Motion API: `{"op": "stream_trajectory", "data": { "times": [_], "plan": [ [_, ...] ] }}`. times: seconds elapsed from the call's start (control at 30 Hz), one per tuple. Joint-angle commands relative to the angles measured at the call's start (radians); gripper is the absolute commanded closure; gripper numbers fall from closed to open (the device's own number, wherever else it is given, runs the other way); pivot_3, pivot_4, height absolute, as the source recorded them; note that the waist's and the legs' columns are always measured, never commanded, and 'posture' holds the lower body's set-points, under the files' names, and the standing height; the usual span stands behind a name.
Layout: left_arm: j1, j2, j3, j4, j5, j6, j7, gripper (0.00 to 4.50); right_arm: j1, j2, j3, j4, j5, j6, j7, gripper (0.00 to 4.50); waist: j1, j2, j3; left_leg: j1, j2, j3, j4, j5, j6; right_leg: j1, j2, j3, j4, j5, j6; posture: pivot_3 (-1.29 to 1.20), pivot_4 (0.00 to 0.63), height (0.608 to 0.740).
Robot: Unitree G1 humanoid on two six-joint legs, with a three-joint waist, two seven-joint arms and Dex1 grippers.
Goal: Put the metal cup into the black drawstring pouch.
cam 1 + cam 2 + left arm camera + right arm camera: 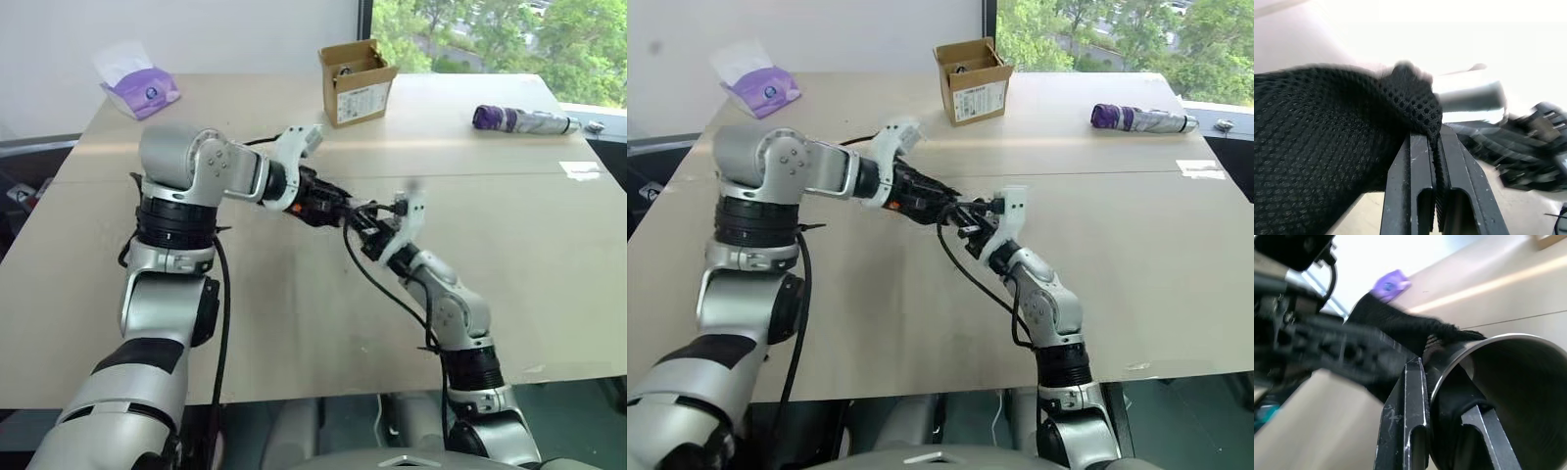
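Right wrist view: the small shiny silver steel cup [1508, 396] lies mouth toward the camera, its rim pinched between the closed black fingers of the right gripper [1444, 431], one finger inside the wall and one outside. The soft black mesh drawstring pouch [1400, 328] touches the cup's far side; whether the cup's base has already entered the pouch mouth cannot be told from here. In the left wrist view the left gripper [1435, 191] is closed tight on a fold of the same pouch [1327, 147], the fabric bunched above its fingers.

The step in hand appears to be feeding the cup, base first, into the pouch. To do it well, the left grip should hold the mouth's edge taut and open while the right slides the cup along its own axis; a slack edge would likely fold under the base and block it.

Both grippers meet in the air over the middle of the pale wooden table [549, 264]. The brown cardboard box [355, 82], the purple tissue pack [143, 90] and the purple folded umbrella [524, 119] lie well apart at the far edge, leaving open room on all sides.
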Motion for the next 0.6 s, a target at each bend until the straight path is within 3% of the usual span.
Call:
{"op": "stream_trajectory", "data": {
  "times": [0.03, 0.13, 0.27, 0.37, 0.6],
  "plan": [
    [-0.004, 0.02, 0.021, -0.08, -0.03, -0.019, -0.029, 4.5, -0.033, -0.057, 0.061, 0.016, -0.102, -0.101, 0.044, 4.47, 0.002, 0.0, 0.0, 0.0, 0.0, 0.0, 0.0, 0.0, 0.0, 0.0, 0.0, 0.0, 0.0, 0.0, 0.0, 0.0, 0.15, 0.74],
    [0.017, 0.003, 0.053, -0.098, -0.026, -0.013, -0.01, 4.5, -0.066, -0.047, 0.061, 0.04, -0.096, -0.207, 0.094, 4.47, 0.004, 0.0, 0.0, 0.0, 0.0, 0.0, 0.001, 0.0, 0.0, 0.0, 0.0, 0.0, 0.0, 0.0, 0.0, 0.0, 0.15, 0.74],
    [0.048, -0.011, 0.117, -0.118, -0.033, 0.009, 0.006, 4.5, -0.1, 0.055, -0.077, 0.07, 0.098, -0.154, 0.078, 4.47, -0.002, 0.0, 0.0, 0.0, 0.001, 0.0, 0.001, 0.0, 0.0, 0.0, 0.0, 0.0, 0.0, 0.0, 0.0, 0.0, 0.15, 0.74],
    [0.057, -0.019, 0.154, -0.126, -0.04, 0.009, 0.019, 4.5, -0.096, 0.051, -0.049, 0.102, 0.086, -0.142, 0.117, 4.47, 0.0, 0.0, 0.0, 0.0, 0.001, 0.0, 0.0, 0.0, 0.0, 0.0, 0.0, 0.0, 0.0, 0.0, 0.0, 0.0, 0.15, 0.74],
    [0.032, -0.043, 0.185, -0.138, -0.079, 0.009, 0.016, 4.5, -0.162, -0.027, 0.177, 0.258, -0.292, -0.45, 0.13, 4.47, -0.003, 0.0, 0.0, 0.001, 0.0, 0.0, 0.001, 0.0, 0.0, 0.0, 0.0, 0.0, 0.001, 0.0, 0.0, 0.0, 0.15, 0.74]
  ]
}}
